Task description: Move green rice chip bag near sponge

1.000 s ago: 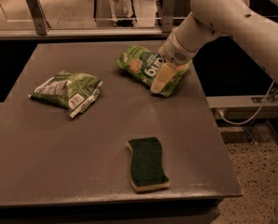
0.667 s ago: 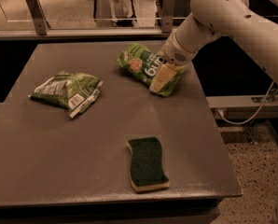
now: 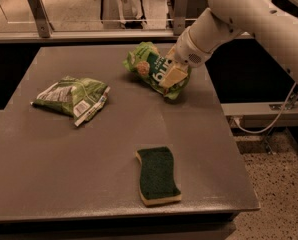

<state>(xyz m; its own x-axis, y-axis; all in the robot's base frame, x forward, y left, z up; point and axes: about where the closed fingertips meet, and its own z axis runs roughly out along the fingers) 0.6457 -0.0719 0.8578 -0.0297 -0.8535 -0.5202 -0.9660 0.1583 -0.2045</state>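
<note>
Pale two-finger gripper (image 3: 172, 77), borne by the white arm (image 3: 239, 14) entering from the upper right of the frame, was clenched on the bright green glossy snack bag (image 3: 150, 66). The bag was held crumpled at the upper centre of the grey table (image 3: 49, 174). The dark green wavy-edged sponge (image 3: 158, 175) was seen at lower centre, well apart from the bag. A duller green bag with white label (image 3: 71, 98) was laid at centre left.

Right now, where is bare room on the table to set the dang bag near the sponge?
Widest: bare table left of the sponge, below the other bag. Also free: the narrower strip between sponge and right edge, and the middle between sponge and dang bag. Crowded at the far side, where the end effector rests on the dang bag.
</note>
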